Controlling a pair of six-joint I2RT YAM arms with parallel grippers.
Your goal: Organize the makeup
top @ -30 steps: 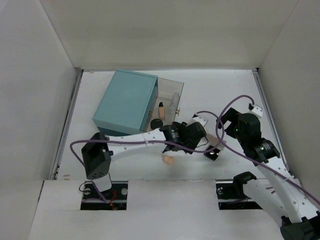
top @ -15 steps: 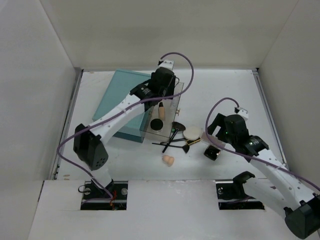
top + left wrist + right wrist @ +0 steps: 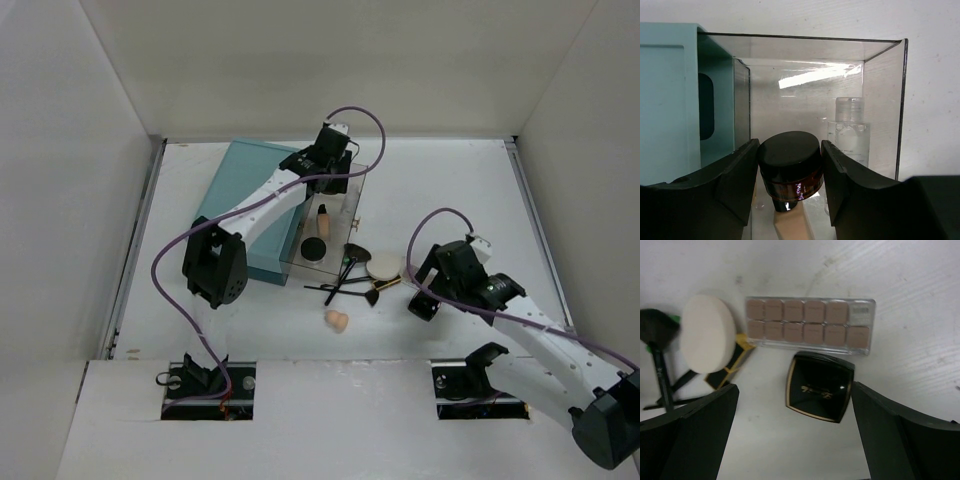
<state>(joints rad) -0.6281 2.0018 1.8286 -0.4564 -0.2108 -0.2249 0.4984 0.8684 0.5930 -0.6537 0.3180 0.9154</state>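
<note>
My left gripper (image 3: pixel 333 172) (image 3: pixel 790 156) is shut on a round black-lidded jar (image 3: pixel 790 162) and holds it over the clear organizer box (image 3: pixel 352 190). Under the jar lies a beige bottle (image 3: pixel 323 215) (image 3: pixel 792 226), with a clear bottle (image 3: pixel 849 134) beside it. A black round compact (image 3: pixel 314 248) sits in the box's near end. My right gripper (image 3: pixel 428 295) (image 3: pixel 795 395) is open just above a square black compact (image 3: pixel 820 386) (image 3: pixel 420 310). A pinkish palette (image 3: pixel 810 325) lies beyond it. The white puff (image 3: pixel 383 267) (image 3: pixel 707 333), the black brushes (image 3: pixel 345 275) and the peach sponge (image 3: pixel 337 320) lie on the table.
The large teal box (image 3: pixel 250 205) (image 3: pixel 667 105) stands against the clear box's left side. A black-and-gold item (image 3: pixel 730 365) pokes out from under the puff. White walls enclose the table (image 3: pixel 450 190) at the back and sides.
My left arm swung from the middle of the table up to the clear box with the jar. My right gripper came down over the square compact.
</note>
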